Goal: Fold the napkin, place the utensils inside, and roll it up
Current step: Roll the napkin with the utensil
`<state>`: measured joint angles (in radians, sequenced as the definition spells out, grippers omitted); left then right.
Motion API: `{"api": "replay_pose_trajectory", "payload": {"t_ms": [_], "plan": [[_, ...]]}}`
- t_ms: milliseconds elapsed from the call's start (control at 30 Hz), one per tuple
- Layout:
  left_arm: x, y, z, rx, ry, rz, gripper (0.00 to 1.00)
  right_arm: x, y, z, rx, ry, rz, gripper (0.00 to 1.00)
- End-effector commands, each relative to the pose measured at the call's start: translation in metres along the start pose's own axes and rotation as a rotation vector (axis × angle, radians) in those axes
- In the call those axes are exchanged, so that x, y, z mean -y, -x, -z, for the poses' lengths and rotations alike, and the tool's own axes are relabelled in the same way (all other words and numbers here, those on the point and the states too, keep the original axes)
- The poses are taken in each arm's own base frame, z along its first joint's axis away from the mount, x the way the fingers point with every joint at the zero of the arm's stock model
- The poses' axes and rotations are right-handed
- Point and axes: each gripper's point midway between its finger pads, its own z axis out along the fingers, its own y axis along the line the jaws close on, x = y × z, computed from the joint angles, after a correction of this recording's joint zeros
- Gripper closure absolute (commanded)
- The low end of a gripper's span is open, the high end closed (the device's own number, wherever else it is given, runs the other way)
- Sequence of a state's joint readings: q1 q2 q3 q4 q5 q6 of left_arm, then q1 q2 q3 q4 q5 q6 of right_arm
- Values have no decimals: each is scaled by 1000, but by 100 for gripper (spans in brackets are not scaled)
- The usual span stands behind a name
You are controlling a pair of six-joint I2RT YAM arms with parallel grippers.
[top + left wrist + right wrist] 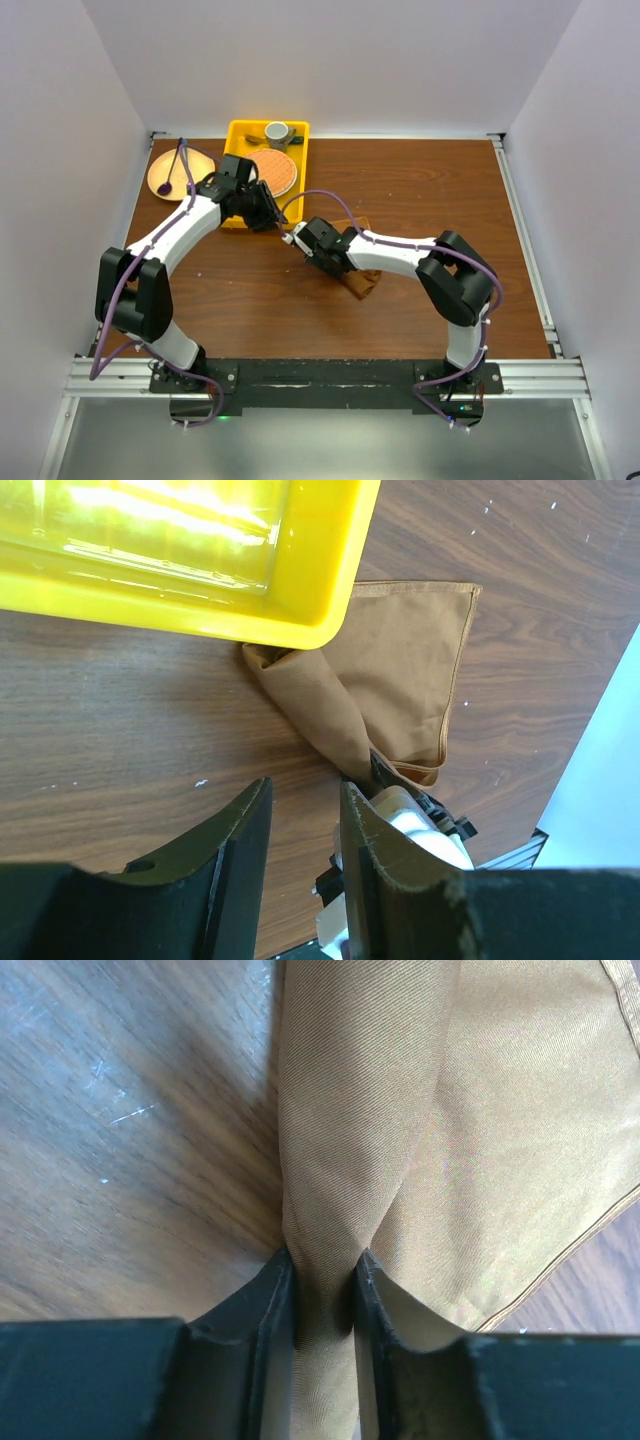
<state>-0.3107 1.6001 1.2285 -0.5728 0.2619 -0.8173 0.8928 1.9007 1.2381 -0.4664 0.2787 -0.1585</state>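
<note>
Rust-brown cloth fills most of the right wrist view: the napkin [400, 1140] is gathered into a raised ridge, and the right pincer [322, 1262] is clamped on that ridge, its two dark fingers [270, 1300] pressed against the fabric from either side. Beyond the pinch the cloth fans out and lies flat on the wooden counter [400, 180], with a stitched hem showing along its far edge. In the left wrist view the napkin [400, 670] sits just beside the yellow tray [300, 620]. One bunched end reaches the tray's outer wall, though whether it only touches the wall or tucks beneath it cannot be told. From that end a narrow fold runs to the right pincer [385, 780], which grips it. The left pincer [303, 792] hovers above bare wood close to that fold, its jaws partly apart and holding nothing. From the top camera the two pincers are near each other in front of the tray [237, 135], left pincer [268, 215] just beside its near edge and right pincer [297, 238] a little nearer the bases, while part of the napkin [362, 283] shows under the right arm. Inside the tray lie a round orange woven mat [272, 172] and a cup [277, 132]. A tan plate [200, 172] left of the tray carries a purple spoon [165, 186].
</note>
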Motion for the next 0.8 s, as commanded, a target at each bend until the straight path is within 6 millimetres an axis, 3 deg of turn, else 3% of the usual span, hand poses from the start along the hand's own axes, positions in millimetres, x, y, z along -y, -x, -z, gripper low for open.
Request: {"api": "replay_pose_trajectory", "payload": {"t_ms": [0,100,200,300,400,467,567,633,767], "plan": [[13,5,7,25,-63,-51,62,-20,-29,-10,-111,63,-53,84],[12,6,4,20,-64,-72,62,-30,-41,-5,-142,100,-116,88],[12,4,1,8,-71,-90,61,-56,-58,2,-195,208,-219,91],[8,-2,-3,-15,-72,-108,62,-87,-60,14,-215,360,-329,93],[4,-9,-3,-30,-79,-129,61,-115,-47,25,-196,533,-433,93],[-1,-16,-4,-45,-83,-132,59,-134,-27,31,-150,694,-518,93],[-7,-29,-4,-74,-96,-131,56,-140,-3,31,-110,857,-636,94],[-13,-38,-3,-86,-88,-123,53,-130,16,27,-33,919,-707,94],[-20,-52,3,-85,-60,-115,41,-115,21,17,-12,1037,-895,94]]}}
